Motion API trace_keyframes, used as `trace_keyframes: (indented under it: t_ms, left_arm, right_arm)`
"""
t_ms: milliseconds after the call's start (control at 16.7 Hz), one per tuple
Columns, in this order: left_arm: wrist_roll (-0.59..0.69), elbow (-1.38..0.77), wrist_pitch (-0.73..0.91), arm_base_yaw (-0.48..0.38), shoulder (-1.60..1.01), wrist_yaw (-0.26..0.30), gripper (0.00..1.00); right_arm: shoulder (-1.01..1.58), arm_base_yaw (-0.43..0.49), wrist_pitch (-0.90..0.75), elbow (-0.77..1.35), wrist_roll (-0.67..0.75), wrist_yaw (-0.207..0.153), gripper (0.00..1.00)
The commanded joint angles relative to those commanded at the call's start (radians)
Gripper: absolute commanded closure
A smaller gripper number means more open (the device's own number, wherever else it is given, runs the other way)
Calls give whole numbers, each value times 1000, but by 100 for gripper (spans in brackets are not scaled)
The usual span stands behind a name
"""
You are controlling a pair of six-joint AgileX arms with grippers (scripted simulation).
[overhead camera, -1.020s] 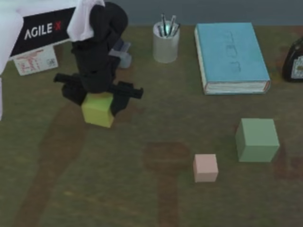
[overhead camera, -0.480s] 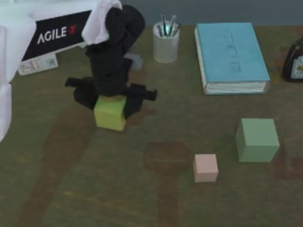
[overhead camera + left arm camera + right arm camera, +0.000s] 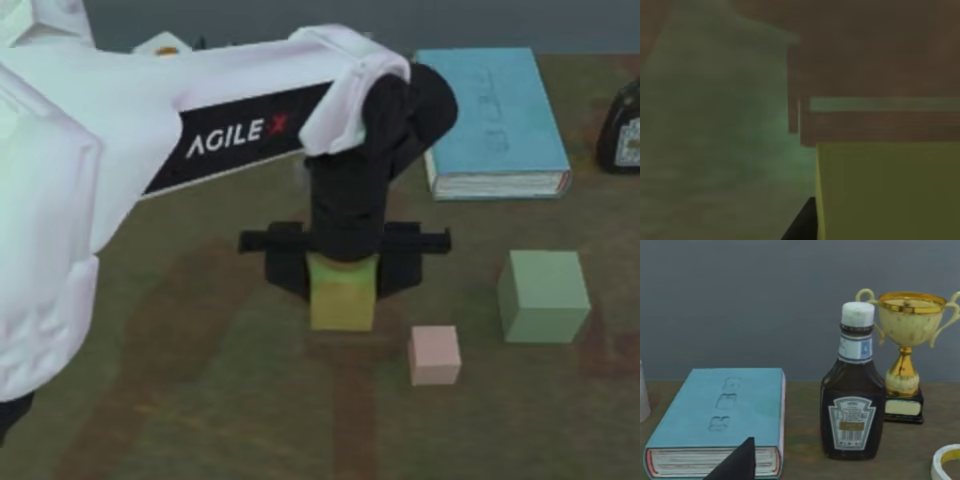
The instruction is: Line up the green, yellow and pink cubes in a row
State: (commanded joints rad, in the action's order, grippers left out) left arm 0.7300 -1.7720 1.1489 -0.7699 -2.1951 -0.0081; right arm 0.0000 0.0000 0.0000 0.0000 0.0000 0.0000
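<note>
Left gripper: reached out over the middle of the table on the white AgileX arm; clenched on the yellow cube, which is held between the two black fingers, one on each side; the cube's lower part shows below the black wrist.
Yellow cube: placed to the left of the pink cube and slightly farther back; apart from it, with a gap of bare table between; whether it rests on the table or is held just above cannot be told; in the left wrist view its lime face fills the lower corner.
Pink cube: the smallest; seated flat on the table; taken here as the landmark.
Green cube: the largest; seated flat on the table to the right of the pink cube and slightly farther back; near it but not touching.
Right gripper: not shown from above; only a dark finger tip is seen at the edge of the right wrist view; its state cannot be told.
Blue book: laid flat well behind the pink cube, at the back of the table.
Sauce bottle: stood upright just beside the blue book, as seen in the right wrist view.
Gold trophy: stood behind the sauce bottle, on a dark base.
</note>
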Motion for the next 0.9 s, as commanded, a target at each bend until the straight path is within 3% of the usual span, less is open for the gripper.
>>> trace_keyframes:
  t_ms: [180,540,900]
  left_arm:
    - [97,-2,6,-63,14,-2,100]
    - [107,2,2,-68,11,-2,100]
    - [105,125,-181,-72,-41,-1,100]
  right_arm:
    - [0,0,0,0,0,0,0]
    - [0,0,0,0,0,0,0]
    - [0,0,0,0,0,0,0]
